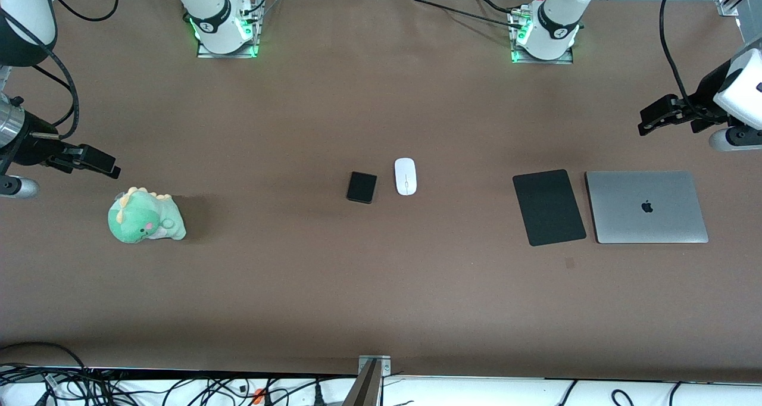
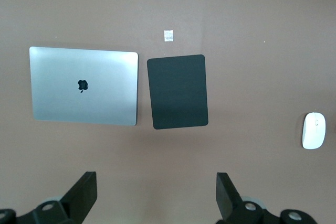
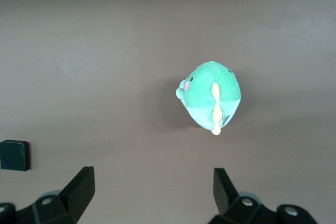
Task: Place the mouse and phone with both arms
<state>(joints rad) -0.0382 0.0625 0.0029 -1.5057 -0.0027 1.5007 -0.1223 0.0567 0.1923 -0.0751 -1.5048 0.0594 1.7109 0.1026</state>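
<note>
The white oval mouse (image 1: 405,176) lies at the table's middle, close beside the small black phone (image 1: 362,187), which lies toward the right arm's end. The mouse also shows in the left wrist view (image 2: 314,130), and the phone shows in the right wrist view (image 3: 14,155). My left gripper (image 1: 649,120) is open and empty, up in the air at the left arm's end of the table. My right gripper (image 1: 110,168) is open and empty, up in the air over the table near the green plush dinosaur (image 1: 144,216).
A flat black mouse pad (image 1: 549,207) lies beside a closed grey laptop (image 1: 646,206) toward the left arm's end; both show in the left wrist view, the pad (image 2: 177,91) and the laptop (image 2: 84,86). The dinosaur shows in the right wrist view (image 3: 211,95).
</note>
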